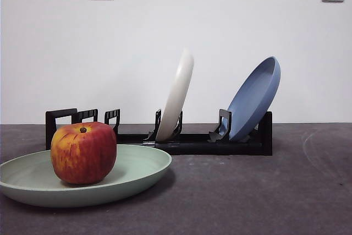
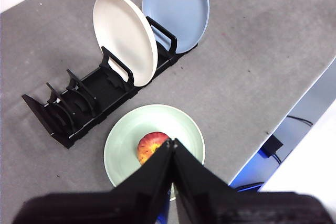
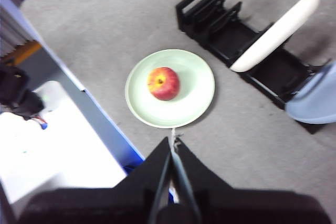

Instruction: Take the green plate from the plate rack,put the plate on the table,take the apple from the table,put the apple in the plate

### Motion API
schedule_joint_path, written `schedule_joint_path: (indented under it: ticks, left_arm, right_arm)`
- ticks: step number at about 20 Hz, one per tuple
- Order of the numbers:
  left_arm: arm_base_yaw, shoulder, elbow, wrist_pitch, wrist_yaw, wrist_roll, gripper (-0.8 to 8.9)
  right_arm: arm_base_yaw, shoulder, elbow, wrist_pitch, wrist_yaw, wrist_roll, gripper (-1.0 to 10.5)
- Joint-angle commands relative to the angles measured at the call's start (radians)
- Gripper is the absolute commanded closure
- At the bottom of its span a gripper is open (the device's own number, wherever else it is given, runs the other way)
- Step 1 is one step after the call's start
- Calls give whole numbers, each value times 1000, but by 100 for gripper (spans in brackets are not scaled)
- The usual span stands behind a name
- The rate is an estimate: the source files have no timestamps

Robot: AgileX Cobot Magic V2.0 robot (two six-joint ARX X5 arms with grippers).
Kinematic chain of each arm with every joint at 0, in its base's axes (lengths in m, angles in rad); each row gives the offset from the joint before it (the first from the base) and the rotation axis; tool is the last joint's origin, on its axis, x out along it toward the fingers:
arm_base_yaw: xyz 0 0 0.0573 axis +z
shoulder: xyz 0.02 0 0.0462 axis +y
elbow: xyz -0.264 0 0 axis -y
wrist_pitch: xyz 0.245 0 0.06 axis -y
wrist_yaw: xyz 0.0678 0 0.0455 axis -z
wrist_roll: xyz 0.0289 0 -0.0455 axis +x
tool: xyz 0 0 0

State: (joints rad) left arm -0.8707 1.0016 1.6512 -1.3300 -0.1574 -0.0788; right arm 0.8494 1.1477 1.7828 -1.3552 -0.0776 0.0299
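Front view shows the apple [image 1: 83, 153] sitting inside the green plate [image 1: 137, 171], which lies flat on the counter [image 1: 264, 191] at the lower left of the frame. Behind it, across the middle of the picture, the plate rack [image 1: 187, 141] carries a cream-white plate [image 1: 177, 94] leaning near its centre and a blue plate [image 1: 254, 97] tilted at its right end; the slots at its left end hold nothing. No arm shows in this view.

Judging from this layout, every step of the task looks done: the plate is off the rack and down on the counter, and the apple rests in it. What remains, as far as I can judge, is only for both arms to keep clear and leave the plate undisturbed.

The left gripper [image 2: 172, 145] hangs high above the counter, its two black jaws pressed together with nothing between them; in its wrist picture its tip overlaps the apple [image 2: 151, 146], but it is well above the fruit and not touching it. The right gripper [image 3: 172, 145] is likewise raised, jaws closed to a sliver and empty, with the green plate [image 3: 194, 85] and apple [image 3: 163, 83] near the centre of its picture.
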Motion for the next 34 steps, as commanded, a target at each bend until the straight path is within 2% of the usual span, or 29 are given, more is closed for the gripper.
schedule_joint_path:
  ticks: [1,4,6,7,8,9,13,16,19,23,27,31,34]
  left_arm:
    - [-1,28,-2,15,0,8,817]
    - [7,64,-2,19,0,8,817]
    - [54,64,-2,23,3,13,817]
    - [86,64,-2,23,1,62,817]
    - [138,54,-2,30,8,91,817]
    - [192,39,-2,47,24,80,817]
    - [467,-31,-3,259,224,-4,817]
    - [586,-89,-51,443,243,1,817]
    - [644,-216,-255,679,244,3,817]
    - [721,-447,-718,1025,298,5,817]
    - [826,-652,-1149,1253,296,14,817]
    - [901,-853,-1421,1295,295,12,817]
    - [902,-966,-1539,1290,295,12,817]
  right_arm:
    - [1,2,-3,-23,28,-5,958]
    - [1,2,-3,-23,62,-5,958]
    - [1,2,-3,-23,65,-6,958]
    - [1,2,-3,-23,69,-6,958]
    - [1,2,-3,-23,72,-5,958]
    - [1,2,-3,-23,72,-5,958]
    - [1,2,-3,-23,72,-5,958]
    - [1,2,-3,-23,72,-6,958]
    - [1,2,-3,-23,72,-5,958]
    - [1,2,-3,-23,72,-5,958]
    - [1,2,-3,-23,72,-5,958]
    - [1,2,-3,-23,72,-5,958]
    - [1,2,-3,-23,72,-5,958]
